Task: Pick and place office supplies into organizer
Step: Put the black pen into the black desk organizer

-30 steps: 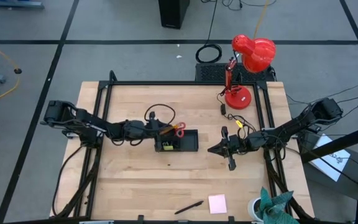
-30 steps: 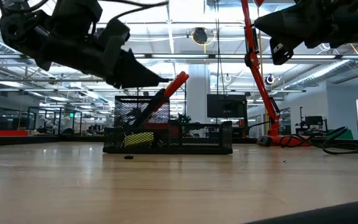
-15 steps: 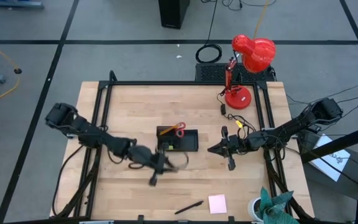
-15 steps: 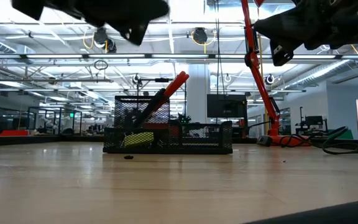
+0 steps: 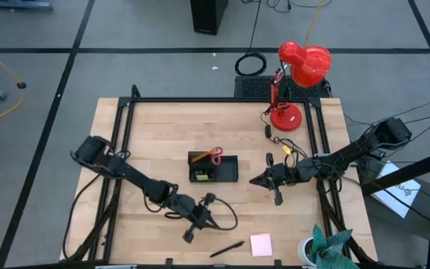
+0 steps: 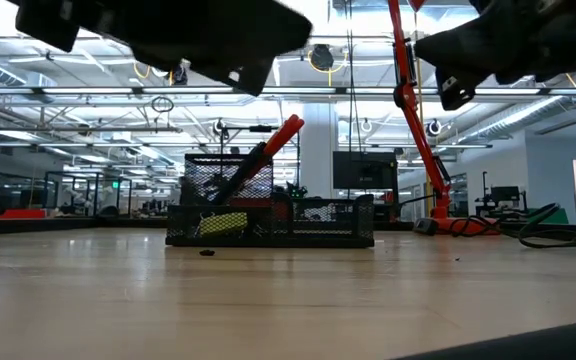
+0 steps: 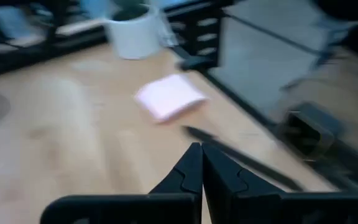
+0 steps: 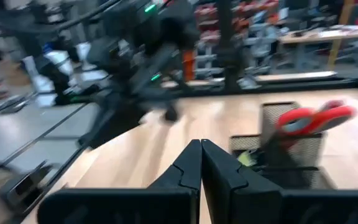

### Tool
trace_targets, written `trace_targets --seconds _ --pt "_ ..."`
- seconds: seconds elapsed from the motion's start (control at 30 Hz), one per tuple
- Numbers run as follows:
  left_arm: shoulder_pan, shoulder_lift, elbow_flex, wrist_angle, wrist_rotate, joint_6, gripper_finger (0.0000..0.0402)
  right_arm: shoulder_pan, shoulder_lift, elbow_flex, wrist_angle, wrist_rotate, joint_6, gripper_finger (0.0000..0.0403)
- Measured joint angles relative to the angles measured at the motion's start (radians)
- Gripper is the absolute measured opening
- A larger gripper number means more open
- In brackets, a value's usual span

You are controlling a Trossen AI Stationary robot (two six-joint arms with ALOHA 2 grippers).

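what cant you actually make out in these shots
- Organizer contents, high view: too small to sort beyond the red-handled scissors and something yellow.
- Organizer, low view: the mesh wall screens what lies inside.
- Black pen, left wrist view: blurred by motion.
- Left gripper, low view: cut off by the top edge.

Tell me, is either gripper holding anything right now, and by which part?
Nothing is held. The left gripper is shut and empty above the table, short of the black pen and pink sticky-note pad. The right gripper is shut and empty beside the organizer.
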Motion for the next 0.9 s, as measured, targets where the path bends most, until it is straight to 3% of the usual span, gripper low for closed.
trace_targets --seconds 0.23,0.4,0.5,0.67,0.9 --pt "-0.025 -0.107 -0.107 0.014 -0.175 0.035 0.0003 0.124 0.022 0.014 -0.027 -0.004 0.016 0.0001" --pt "-0.046 -0.234 -0.228 0.072 -0.272 0.021 0.0004 0.252 0.147 0.071 -0.032 0.017 0.041 0.0001" --pt "-0.049 -0.292 -0.269 0.104 -0.276 0.012 0.0002 0.292 0.253 0.151 -0.036 0.018 0.055 0.0000" --pt "-0.049 -0.330 -0.291 0.094 -0.292 -0.016 0.0013 0.318 0.445 0.342 -0.163 -0.067 0.086 0.0000" --pt "-0.049 -0.329 -0.291 0.069 -0.291 -0.020 0.0004 0.362 0.577 0.460 -0.305 -0.135 0.161 0.0000"
